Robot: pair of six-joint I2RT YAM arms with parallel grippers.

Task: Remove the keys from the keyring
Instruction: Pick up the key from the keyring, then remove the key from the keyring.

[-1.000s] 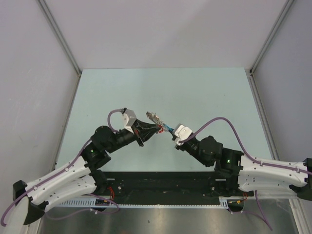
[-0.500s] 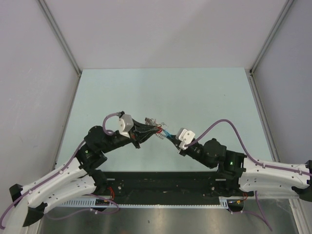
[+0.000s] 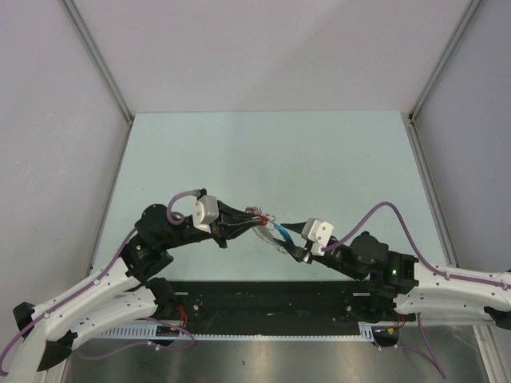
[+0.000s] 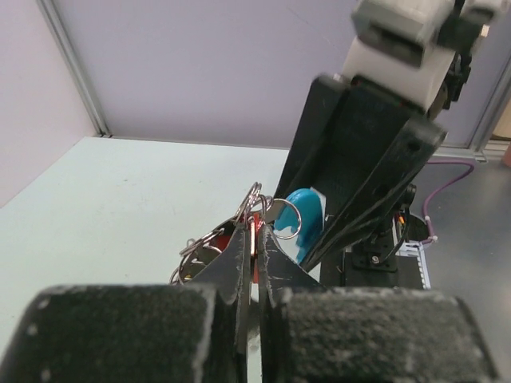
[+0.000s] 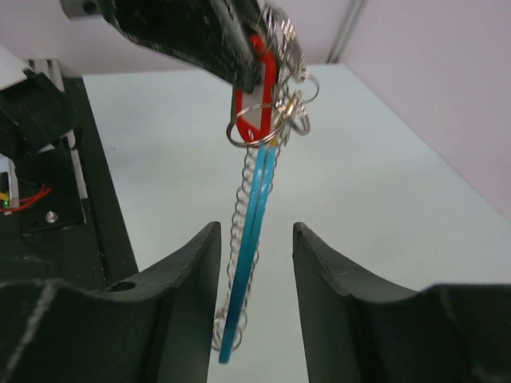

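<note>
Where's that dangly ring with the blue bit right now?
The keyring hangs from the shut left gripper above the near middle of the table, its blue arc dangling inside the open right gripper.

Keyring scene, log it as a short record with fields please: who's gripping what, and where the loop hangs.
left gripper: shut on the red-headed key
right gripper: open, one finger on each side of the blue arc, not touching it
keyring: dangles below the key, blue arc beside the silvery coil
task state: key not yet off the keyring

Keyring point(image 5: 255, 227) dangles (blue arc edge-on) below red key point(image 5: 270, 76).
</note>
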